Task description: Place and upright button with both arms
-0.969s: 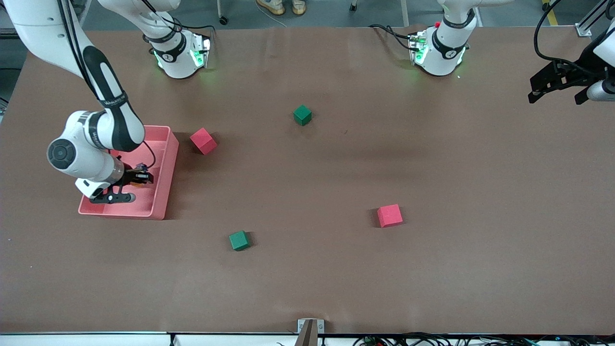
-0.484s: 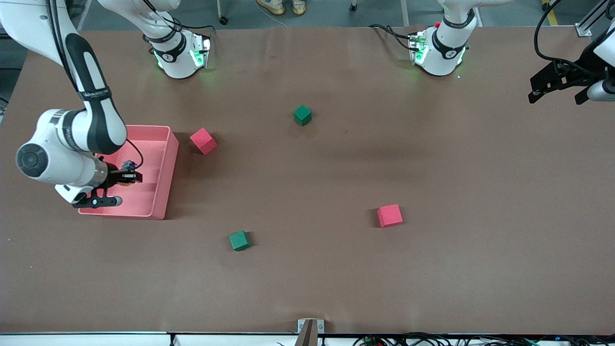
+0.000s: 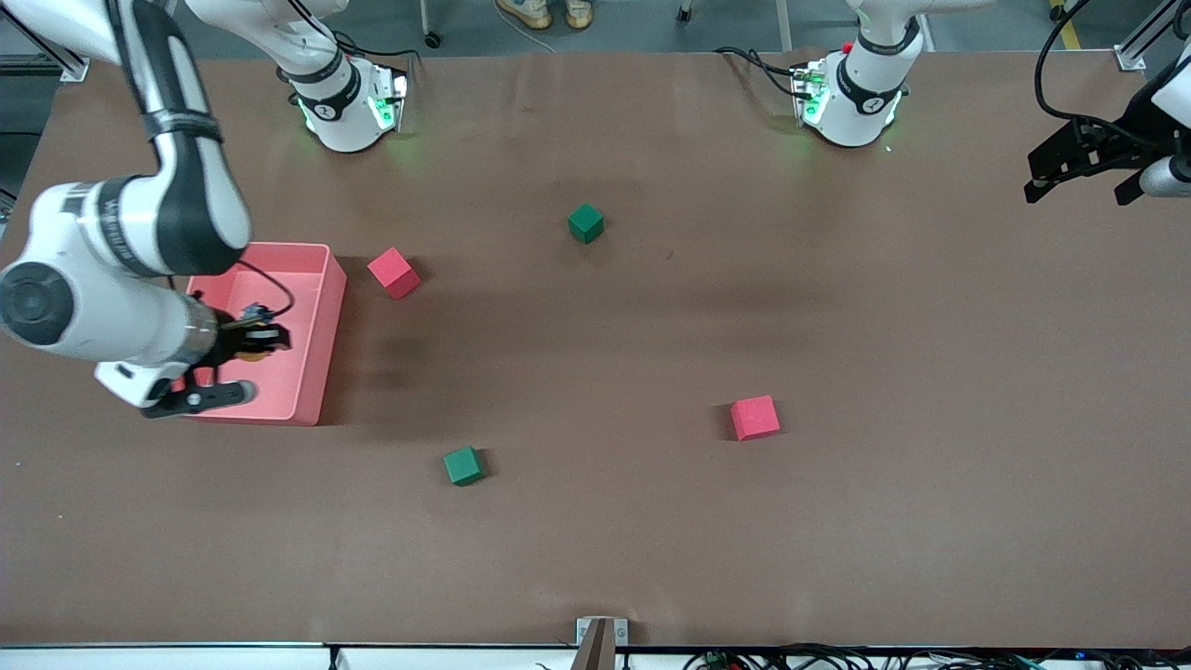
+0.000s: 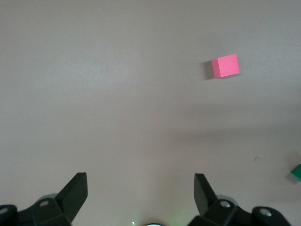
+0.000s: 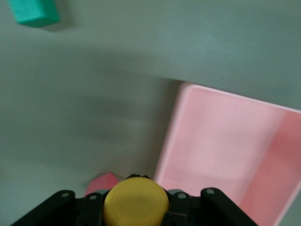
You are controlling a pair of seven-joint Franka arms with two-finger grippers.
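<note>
My right gripper (image 3: 256, 337) is shut on the button (image 3: 249, 352) and holds it in the air over the pink tray (image 3: 321, 298). In the right wrist view the button's round yellow-orange cap (image 5: 136, 201) fills the gap between the black fingers, and its body is hidden. The tray (image 5: 225, 141) lies below it. My left gripper (image 3: 1084, 163) waits above the table's edge at the left arm's end. In the left wrist view it (image 4: 140, 181) is open and empty over bare table.
A red cube (image 3: 394, 273) lies beside the tray and a green cube (image 3: 585, 222) mid-table. Nearer the front camera lie another green cube (image 3: 462, 465) and another red cube (image 3: 755, 417). The left wrist view shows a red cube (image 4: 225, 66).
My right arm has risen over the tray with the button in its gripper and shifted slightly toward the table's right-arm end. The left arm has not moved.
</note>
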